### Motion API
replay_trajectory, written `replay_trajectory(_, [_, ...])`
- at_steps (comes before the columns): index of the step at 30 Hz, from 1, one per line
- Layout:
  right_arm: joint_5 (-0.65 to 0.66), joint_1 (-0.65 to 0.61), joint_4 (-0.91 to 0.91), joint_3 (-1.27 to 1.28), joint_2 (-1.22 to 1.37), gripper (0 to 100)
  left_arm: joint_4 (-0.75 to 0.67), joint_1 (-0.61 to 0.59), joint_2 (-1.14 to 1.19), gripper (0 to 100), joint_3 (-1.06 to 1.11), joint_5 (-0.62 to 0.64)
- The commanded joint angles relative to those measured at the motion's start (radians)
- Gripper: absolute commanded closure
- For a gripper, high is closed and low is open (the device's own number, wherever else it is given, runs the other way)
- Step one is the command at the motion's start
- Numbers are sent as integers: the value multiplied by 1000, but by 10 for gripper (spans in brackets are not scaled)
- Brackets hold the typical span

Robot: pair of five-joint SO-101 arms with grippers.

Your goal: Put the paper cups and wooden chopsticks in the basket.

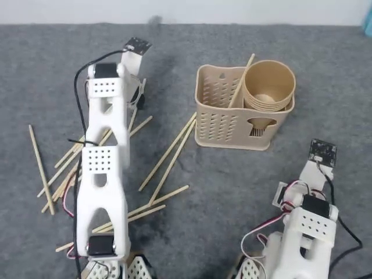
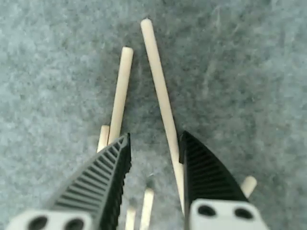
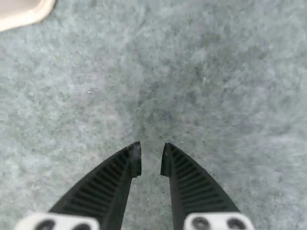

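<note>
Left end effector point(image 2: 154, 139) sits low over the grey worktop point(image 1: 325, 70), jaws at medium width, nothing gripped. One loose chopstick point(image 2: 159, 86) runs betw. them, hugging the inner face of one finger. A second chopstick point(image 2: 120, 91) runs in under the tip of the other finger. Prob. reason for that stance: open astride a single stick, so closing would pinch just that one, not its neighbour.

In the high view this arm stretches from 7 o'clock up to approx. 11 o'clock, over the scattered chopsticks point(image 1: 41, 168) that spread from 7 to 9 o'clock and in towards centre. A pair of chopsticks point(image 1: 171, 152) lies w/ tips near the basket's foot.

Basket point(image 1: 226, 125) stands at 1 o'clock. Paper cups point(image 1: 268, 87) are nested in one stack in its 3 o'clock side; stacking saves room, I'd judge. One leaning chopstick point(image 1: 241, 81) stands in the part beside them, its top by the cup rim. So cups look done; most sticks are not.

Right end effector point(image 3: 151, 146) hangs at 5 o'clock over bare worktop, jaws narrow w/ a slim gap, empty. It's likely parked clear of the other arm, b/c nothing lies on its side to lift.
</note>
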Motion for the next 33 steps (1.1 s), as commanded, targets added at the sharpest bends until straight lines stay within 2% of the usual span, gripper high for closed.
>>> replay_trajectory(1, [20,-15,-16,-5,-21,909,83,-35,60,844,-216,-20])
replay_trajectory(6, [20,-10,-15,-5,-21,909,81,-140,66,845,-203,-25])
replay_trajectory(21, [20,-12,-12,-5,-21,909,84,-473,55,845,-205,-227])
replay_trajectory(27, [20,-15,-15,-3,-18,909,86,-585,-58,845,-202,-247])
replay_trajectory(33, [20,-16,-15,-3,-18,909,87,-626,-230,844,-197,-239])
